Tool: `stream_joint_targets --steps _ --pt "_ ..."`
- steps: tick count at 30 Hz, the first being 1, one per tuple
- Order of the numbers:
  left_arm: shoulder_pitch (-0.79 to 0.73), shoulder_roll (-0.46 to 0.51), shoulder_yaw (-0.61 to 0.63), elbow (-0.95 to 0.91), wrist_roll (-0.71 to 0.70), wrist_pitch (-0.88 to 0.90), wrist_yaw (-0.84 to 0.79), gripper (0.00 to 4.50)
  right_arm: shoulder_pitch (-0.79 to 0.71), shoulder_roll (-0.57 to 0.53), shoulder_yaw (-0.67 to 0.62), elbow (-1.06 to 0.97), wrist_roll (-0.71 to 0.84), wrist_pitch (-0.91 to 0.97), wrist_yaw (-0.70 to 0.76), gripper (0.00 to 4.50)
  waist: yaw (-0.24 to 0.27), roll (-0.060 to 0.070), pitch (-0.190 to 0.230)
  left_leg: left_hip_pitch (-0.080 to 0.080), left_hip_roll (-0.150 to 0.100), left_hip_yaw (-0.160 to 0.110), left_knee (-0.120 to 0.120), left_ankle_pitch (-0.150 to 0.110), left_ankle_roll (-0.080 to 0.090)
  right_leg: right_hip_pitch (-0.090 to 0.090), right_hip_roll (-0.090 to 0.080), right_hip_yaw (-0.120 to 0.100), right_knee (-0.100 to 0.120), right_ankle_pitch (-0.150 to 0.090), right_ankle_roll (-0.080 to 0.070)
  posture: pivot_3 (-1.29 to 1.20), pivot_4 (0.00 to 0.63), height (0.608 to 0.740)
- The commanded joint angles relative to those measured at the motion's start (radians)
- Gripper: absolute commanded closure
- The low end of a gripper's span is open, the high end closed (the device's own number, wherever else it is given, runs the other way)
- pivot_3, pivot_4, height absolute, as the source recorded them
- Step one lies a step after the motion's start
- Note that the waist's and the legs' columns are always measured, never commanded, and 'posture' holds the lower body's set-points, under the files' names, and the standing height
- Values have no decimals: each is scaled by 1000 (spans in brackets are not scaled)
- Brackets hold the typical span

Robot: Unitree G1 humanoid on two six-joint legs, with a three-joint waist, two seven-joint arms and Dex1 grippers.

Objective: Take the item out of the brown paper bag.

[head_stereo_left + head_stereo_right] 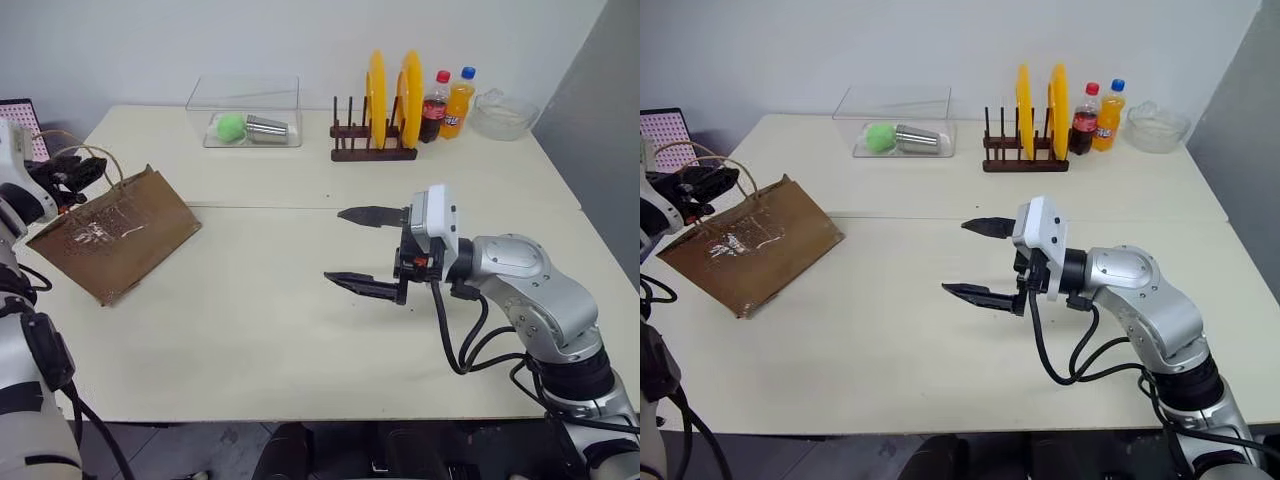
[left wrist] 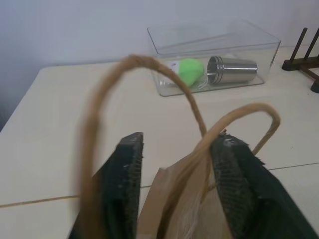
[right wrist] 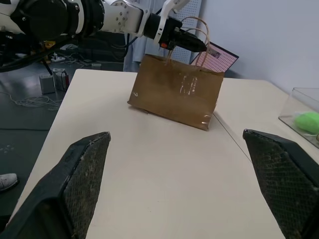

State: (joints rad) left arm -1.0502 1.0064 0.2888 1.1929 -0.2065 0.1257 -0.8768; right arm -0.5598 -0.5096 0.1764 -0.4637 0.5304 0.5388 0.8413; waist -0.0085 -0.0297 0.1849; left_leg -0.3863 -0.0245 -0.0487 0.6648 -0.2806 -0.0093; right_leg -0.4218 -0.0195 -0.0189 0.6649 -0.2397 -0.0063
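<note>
The brown paper bag (image 1: pixel 115 235) lies tilted on the left side of the table, its loop handles (image 2: pixel 134 62) up toward my left gripper (image 1: pixel 72 174). That gripper is open. Its fingers (image 2: pixel 127 169) stand either side of the bag's top edge and one handle, and one finger touches the handle. The item is hidden; I cannot see inside the bag. My right gripper (image 1: pixel 335 246) hangs wide open over the middle of the table, pointing left toward the bag (image 3: pixel 177 94), well apart from it and holding nothing.
At the back stands a clear box (image 1: pixel 245 95) with a green ball (image 1: pixel 231 126) and a metal cup (image 1: pixel 267 128). To its right are a wooden rack (image 1: pixel 372 152) with yellow plates, two bottles (image 1: pixel 447 105) and a glass bowl (image 1: pixel 503 113).
</note>
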Motion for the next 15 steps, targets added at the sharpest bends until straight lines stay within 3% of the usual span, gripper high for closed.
stream_joint_targets --steps 1,4,15 --pt "-59 44 2 -15 9 -11 -24 3500 -3 -12 -36 -41 14 3 -6 0 0 0 0 0 0 0 0 0 0 0 0 0 0 0 0 0 150 740" --pt "-88 52 -2 -19 13 -4 -45 4451 2 -15 -38 -45 16 6 -7 0 0 0 0 0 0 0 0 0 0 0 0 0 0 0 0 0 150 740" --pt "-219 -36 -107 -84 48 34 -262 4480 64 -65 -74 -84 7 48 -45 0 6 -3 1 -4 0 -1 3 0 0 -1 0 -2 0 0 0 0 150 740"
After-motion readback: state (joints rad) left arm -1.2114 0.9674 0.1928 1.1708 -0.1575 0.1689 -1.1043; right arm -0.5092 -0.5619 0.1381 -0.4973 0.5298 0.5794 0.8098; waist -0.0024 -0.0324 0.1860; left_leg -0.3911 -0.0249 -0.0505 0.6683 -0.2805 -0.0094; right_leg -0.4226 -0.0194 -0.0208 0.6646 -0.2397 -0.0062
